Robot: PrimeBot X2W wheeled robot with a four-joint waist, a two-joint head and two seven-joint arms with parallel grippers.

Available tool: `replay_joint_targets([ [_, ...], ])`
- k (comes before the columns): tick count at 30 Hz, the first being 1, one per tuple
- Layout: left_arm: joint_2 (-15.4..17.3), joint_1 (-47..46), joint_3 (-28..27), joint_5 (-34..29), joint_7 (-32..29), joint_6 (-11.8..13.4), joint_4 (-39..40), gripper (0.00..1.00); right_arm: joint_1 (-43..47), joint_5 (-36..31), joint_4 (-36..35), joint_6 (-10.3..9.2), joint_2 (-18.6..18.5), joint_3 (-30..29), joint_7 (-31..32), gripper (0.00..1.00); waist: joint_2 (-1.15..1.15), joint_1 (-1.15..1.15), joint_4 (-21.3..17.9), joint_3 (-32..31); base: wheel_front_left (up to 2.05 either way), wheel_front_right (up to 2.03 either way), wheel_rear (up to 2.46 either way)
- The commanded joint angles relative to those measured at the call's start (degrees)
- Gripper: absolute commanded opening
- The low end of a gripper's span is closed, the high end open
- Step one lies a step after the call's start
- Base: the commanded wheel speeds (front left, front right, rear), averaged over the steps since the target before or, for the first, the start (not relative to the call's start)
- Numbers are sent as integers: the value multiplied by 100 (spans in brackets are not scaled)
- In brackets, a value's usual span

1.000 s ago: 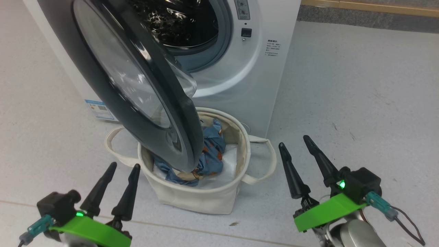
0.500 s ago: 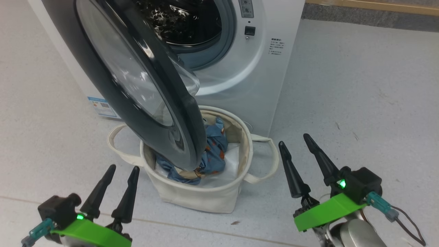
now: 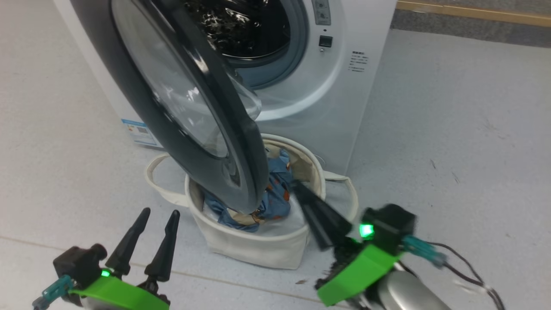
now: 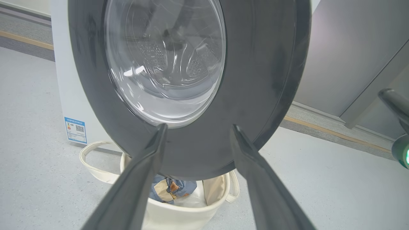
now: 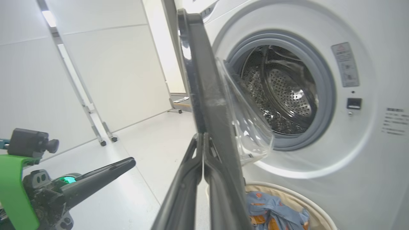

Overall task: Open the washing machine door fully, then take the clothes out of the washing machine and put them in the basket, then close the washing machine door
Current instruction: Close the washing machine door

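**Door partly open, bear-print garment in the basket**

At centre, a large round washing machine door (image 3: 185, 103) with a wide glossy black rim and a clear domed glass bowl. Swung out from the left side of the big white front-loading washing machine (image 3: 331, 103) and standing partly open, edge-on in the right wrist view. Behind it, a grey-blue gasket ring (image 3: 298, 56) around a shiny perforated steel drum (image 3: 245, 26). Low on the machine's left face, a small blue label sticker (image 3: 138, 132).

On the grey floor (image 3: 452, 129), just near of the machine, a small round cream canvas basket (image 3: 258, 243) with two loop handles, partly under the door's lower rim in the head view. Inside it, the clothes (image 3: 277, 193): a soft blue garment printed with orange and cream bears, crumpled, a cream-tan patch turned up.

At near left, the left gripper (image 3: 161, 211), jaws parted and holding nothing, pointed at the door's outer face and apart from it. Just right of the basket, the right gripper (image 3: 299, 189), blurred, jaws pressed together with nothing between them, tips close by the door's edge. Touching it or not, cannot tell.
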State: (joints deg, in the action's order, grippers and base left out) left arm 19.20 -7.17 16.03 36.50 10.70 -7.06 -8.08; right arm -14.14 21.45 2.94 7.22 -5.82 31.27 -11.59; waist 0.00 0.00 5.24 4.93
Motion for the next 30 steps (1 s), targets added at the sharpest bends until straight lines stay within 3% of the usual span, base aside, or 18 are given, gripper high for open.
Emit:
replay_joint_targets([
  [1, 102, -290, -180, 13, 49, 13, 140, 100, -350, 75, -148, 26, 39, 292, 80, 0, 0, 0, 74, -25, 0, 0, 0],
  [5, 29, -360, -39, -18, 17, 11, 125, 100, -894, 91, 419, 26, 134, 926, 428, 0, 0, 0, 381, -106, 0, 0, 0],
  [9, -17, -411, 53, -24, -12, 8, 80, 100, -1163, 8, 939, 26, 235, 976, 577, 0, 0, 0, 619, -178, 0, 0, 0],
  [21, -76, -428, 184, 50, -34, 2, 35, 100, -1478, 100, 2028, 26, 292, 240, 183, 0, 0, 0, 960, -205, 0, 0, 0],
  [30, -62, -512, 227, 114, -69, -3, 119, 100, -2043, 88, 2851, 26, 293, -503, -206, 0, 0, 0, 1023, 119, 0, 0, 0],
])
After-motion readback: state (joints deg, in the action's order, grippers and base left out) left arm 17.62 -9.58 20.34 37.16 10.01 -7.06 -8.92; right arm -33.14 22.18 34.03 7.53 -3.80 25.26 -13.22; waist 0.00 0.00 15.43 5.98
